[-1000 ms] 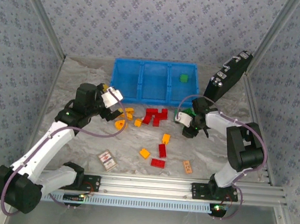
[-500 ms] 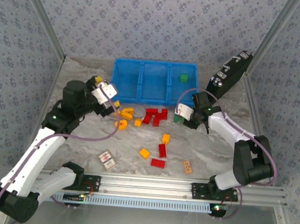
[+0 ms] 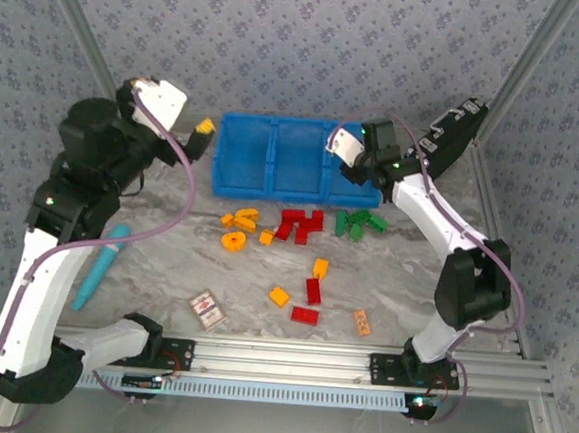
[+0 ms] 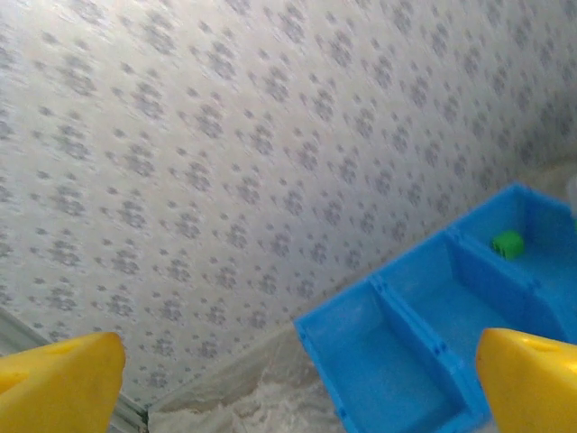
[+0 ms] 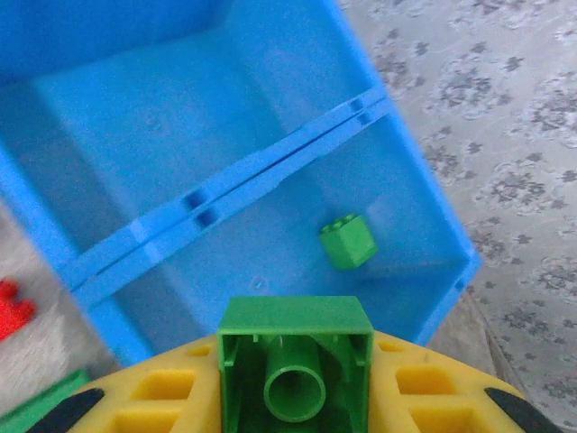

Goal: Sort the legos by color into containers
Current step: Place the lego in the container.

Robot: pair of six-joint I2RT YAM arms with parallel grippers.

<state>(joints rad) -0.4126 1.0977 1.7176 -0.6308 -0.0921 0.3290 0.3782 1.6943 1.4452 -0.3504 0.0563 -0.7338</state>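
Note:
My right gripper (image 3: 348, 147) hangs over the right-hand compartment of the blue containers (image 3: 277, 123). In the right wrist view it is shut on a green lego (image 5: 296, 361), hollow underside towards the camera. Below lies another green lego (image 5: 347, 242) on that compartment's floor (image 5: 270, 262). My left gripper (image 3: 199, 132) is raised left of the bin, open and empty, yellow fingertips (image 4: 59, 383) far apart. The left wrist view takes in the containers (image 4: 361, 302) and the green lego (image 4: 508, 243). Orange legos (image 3: 239, 218), red legos (image 3: 299, 222) and green legos (image 3: 359, 222) lie on the table.
A black case (image 3: 441, 143) leans at the back right, close to my right arm. A teal pen-like thing (image 3: 100, 267) lies at the left by my left arm. A patterned card (image 3: 207, 308) and a thin orange tag (image 3: 362, 323) lie near the front rail.
My right gripper closed on a green lego by the green pile and carried it up over the bin's right compartment. My left arm rose and swung back left, staying open.

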